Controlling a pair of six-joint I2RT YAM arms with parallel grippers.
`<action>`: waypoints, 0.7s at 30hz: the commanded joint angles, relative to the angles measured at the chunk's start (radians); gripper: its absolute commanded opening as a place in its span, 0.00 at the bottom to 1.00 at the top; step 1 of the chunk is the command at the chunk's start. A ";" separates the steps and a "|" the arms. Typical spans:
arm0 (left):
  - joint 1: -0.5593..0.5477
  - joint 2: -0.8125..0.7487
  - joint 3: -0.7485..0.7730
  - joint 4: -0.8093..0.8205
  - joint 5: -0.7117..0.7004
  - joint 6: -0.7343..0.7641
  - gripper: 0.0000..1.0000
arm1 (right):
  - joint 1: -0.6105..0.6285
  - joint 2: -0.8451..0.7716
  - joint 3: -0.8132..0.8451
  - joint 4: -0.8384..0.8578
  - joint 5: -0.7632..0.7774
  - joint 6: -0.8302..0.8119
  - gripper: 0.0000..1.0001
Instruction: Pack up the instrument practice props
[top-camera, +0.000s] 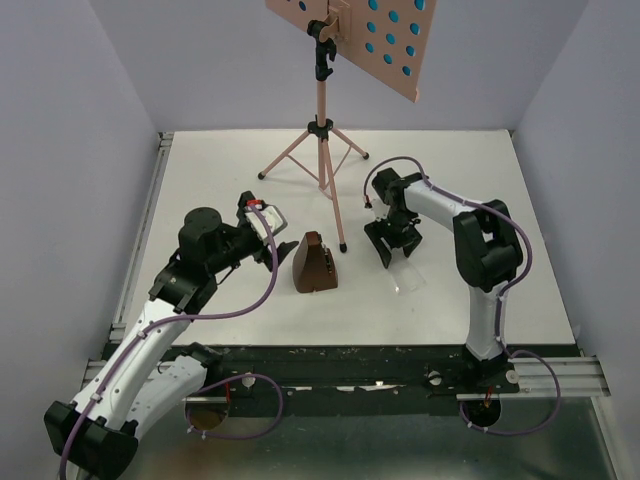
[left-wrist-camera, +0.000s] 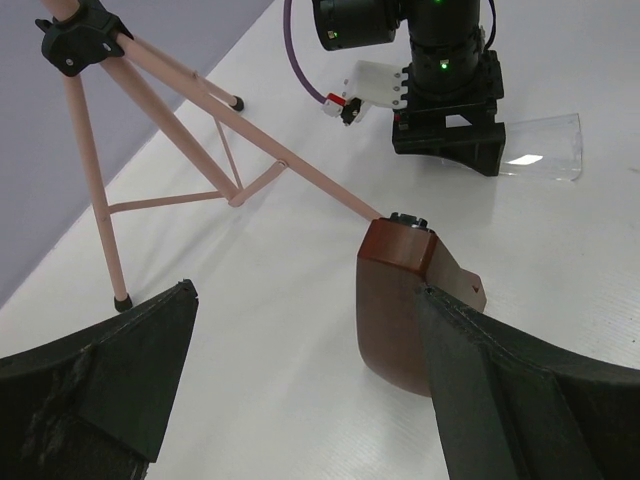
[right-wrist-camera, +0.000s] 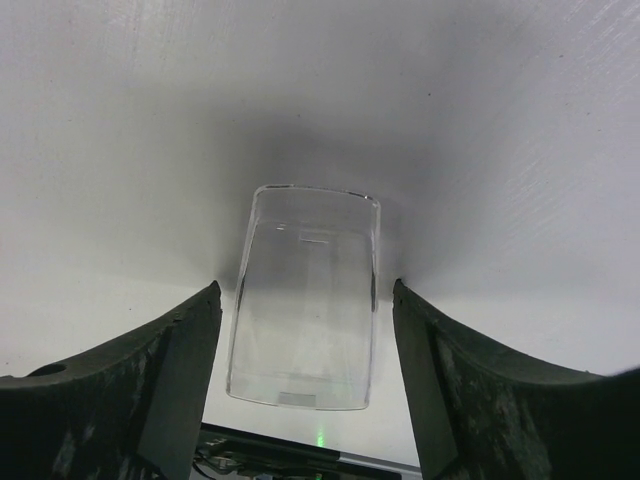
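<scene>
Right wrist view shows me the right gripper (right-wrist-camera: 303, 300) spread wide, its fingers flanking the clear cover (right-wrist-camera: 305, 345) lying flat on the table (right-wrist-camera: 120, 150). My left gripper (left-wrist-camera: 305, 295) gapes wide too, with the brown metronome (left-wrist-camera: 395, 290) near one finger, beside the music stand (left-wrist-camera: 250, 135).

In the top view the music stand (top-camera: 322, 150) plants its legs across the upper centre, one foot just right of the metronome (top-camera: 313, 263); the table (top-camera: 530, 230) lies bare at far right; the clear cover (right-wrist-camera: 305, 340) lies flat between the right gripper's (right-wrist-camera: 307, 290) parted fingers.
</scene>
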 joint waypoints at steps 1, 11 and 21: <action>-0.006 0.010 0.007 0.012 -0.009 0.003 0.99 | -0.014 0.032 0.026 -0.041 0.012 0.022 0.75; -0.003 0.024 0.016 0.011 -0.012 0.007 0.99 | -0.015 0.070 0.058 -0.078 0.005 0.031 0.76; 0.017 0.022 0.022 0.012 -0.009 0.020 0.99 | 0.006 0.040 -0.027 -0.014 0.034 0.079 0.67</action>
